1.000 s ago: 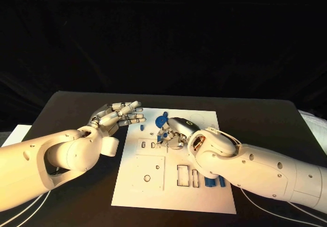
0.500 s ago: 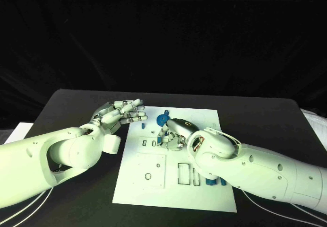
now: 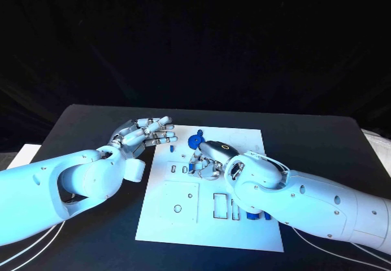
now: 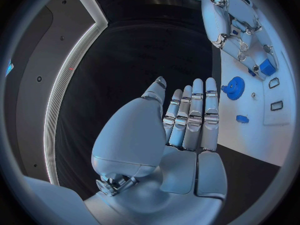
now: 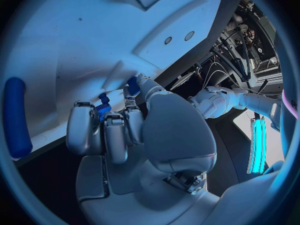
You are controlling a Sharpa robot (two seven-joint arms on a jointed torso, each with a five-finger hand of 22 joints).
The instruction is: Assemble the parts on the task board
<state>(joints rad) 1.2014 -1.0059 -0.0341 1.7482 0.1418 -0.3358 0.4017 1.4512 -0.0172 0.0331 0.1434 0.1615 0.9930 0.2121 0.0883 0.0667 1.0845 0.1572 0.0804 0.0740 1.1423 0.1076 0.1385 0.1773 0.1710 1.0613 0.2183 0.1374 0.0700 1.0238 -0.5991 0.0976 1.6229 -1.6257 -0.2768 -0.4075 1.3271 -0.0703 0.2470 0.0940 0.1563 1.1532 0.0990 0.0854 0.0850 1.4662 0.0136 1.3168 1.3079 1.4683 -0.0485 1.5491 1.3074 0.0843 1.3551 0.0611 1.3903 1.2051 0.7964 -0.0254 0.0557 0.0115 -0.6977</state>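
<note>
The white task board [image 3: 183, 220] lies mid-table. My right hand [image 3: 209, 160] is curled down over the board's upper middle, its fingertips pinching a small blue part [image 5: 103, 107] above the board surface [image 5: 75, 45]. My left hand [image 3: 147, 135] hovers with fingers stretched out and apart, holding nothing, beside the board's upper left edge. A blue gear [image 3: 196, 140] stands on the board just beyond the right hand, also seen as the gear [image 4: 235, 87] past the left hand [image 4: 184, 130]. A small blue piece [image 4: 242, 119] lies near it.
A long blue peg [image 5: 17, 116] lies on the board by the right hand. More blue parts [image 3: 257, 216] sit at the board's right edge, partly under my right forearm. Rectangular slots [image 3: 218, 205] open in the board's lower middle. Black table [image 3: 90, 130] surrounds the board.
The right hand's fingers have shifted only slightly on the blue part. The left hand stays where it was, still spread.
</note>
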